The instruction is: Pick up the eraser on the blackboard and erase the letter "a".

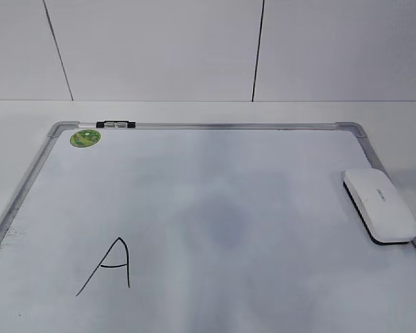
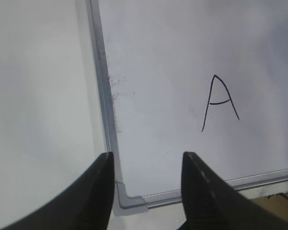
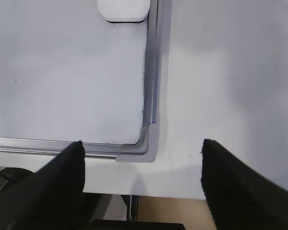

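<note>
The eraser, a white rounded block with a dark underside, lies on the blackboard at its right edge. Its near end shows at the top of the right wrist view. No small lowercase "a" shows in any view. Only a large angular capital "A" stands at the board's near left, also in the left wrist view. My left gripper is open and empty above the board's near left corner. My right gripper is open and empty above the near right corner. Neither gripper shows in the exterior view.
A green round sticker and a small black-and-clear clip sit at the board's far left corner. A faint grey shadow or reflection falls on the board's middle. White table surrounds the board, and the table's near edge shows in the right wrist view.
</note>
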Available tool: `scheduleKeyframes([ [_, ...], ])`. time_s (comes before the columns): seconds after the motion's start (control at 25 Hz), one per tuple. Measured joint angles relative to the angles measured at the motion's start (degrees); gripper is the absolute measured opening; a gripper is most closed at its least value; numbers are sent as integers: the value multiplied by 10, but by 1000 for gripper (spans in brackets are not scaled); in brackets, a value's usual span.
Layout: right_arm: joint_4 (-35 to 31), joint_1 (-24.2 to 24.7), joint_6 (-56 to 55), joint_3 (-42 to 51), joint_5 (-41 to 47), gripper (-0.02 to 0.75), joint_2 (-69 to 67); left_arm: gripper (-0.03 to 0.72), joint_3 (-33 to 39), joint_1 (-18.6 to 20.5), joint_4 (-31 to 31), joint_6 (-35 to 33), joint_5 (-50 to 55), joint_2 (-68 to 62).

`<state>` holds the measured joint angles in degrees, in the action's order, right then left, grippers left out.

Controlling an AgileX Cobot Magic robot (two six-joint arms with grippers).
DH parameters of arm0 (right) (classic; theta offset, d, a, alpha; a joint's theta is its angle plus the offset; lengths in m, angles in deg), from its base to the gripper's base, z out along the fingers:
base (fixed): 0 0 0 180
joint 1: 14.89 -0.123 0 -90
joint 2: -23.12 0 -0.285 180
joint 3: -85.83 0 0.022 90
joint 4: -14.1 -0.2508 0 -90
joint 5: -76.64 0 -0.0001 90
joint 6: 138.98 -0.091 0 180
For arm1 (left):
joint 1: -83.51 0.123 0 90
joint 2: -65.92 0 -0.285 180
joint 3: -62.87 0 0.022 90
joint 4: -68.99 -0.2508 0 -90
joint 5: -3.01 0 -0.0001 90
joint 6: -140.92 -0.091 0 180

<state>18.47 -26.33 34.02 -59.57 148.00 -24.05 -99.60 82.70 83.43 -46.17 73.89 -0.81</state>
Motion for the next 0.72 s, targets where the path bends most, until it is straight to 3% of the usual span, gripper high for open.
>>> scheduleKeyframes([
  [0.4, 11, 0, 0, 44, 4, 594, 133, 342, 159, 0, -1, 0, 5, 238],
  [0.72, 13, 0, 24, 109, 9, 594, 214, 336, 239, 0, -1, 0, 9, 373],
])
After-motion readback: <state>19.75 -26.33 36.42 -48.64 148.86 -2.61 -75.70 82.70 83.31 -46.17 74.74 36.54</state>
